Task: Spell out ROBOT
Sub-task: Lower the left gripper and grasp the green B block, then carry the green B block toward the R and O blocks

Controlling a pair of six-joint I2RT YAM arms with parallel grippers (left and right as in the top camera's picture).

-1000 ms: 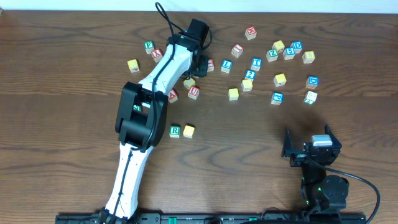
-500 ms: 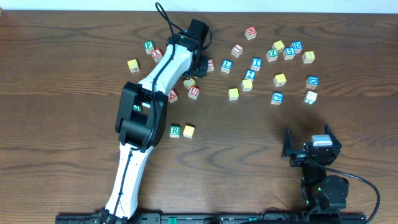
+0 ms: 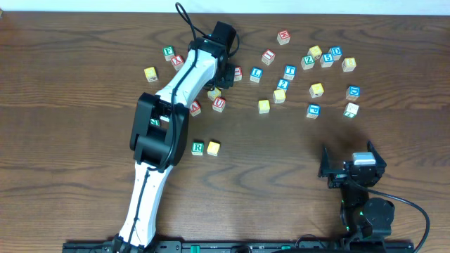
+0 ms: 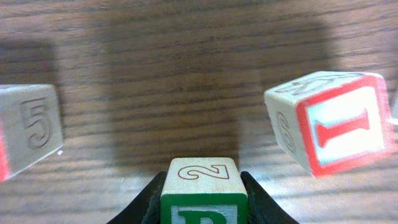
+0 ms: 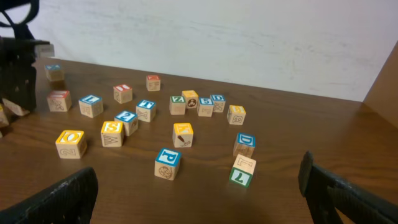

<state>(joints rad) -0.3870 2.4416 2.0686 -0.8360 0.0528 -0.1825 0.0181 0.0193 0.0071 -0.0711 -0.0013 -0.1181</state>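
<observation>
left tool (image 4: 204,210) is closed narrow on the green b cube (image 4: 203,180), gripping it on both sides, near the far edge of the table (image 3: 70,105), left of centre; a tilted red-lettered cube (image 4: 336,127) lies near it. green r cube (image 3: 197,147) and a yellow cube (image 3: 213,147) sit side by side mid-table. right tool (image 5: 199,193) stands wide open, holding nothing, towards the near right corner

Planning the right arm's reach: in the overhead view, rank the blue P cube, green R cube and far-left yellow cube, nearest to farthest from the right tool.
1. P cube, right side, ahead of the right tool.
2. R cube, centre-left.
3. Yellow cube, far left.
</observation>
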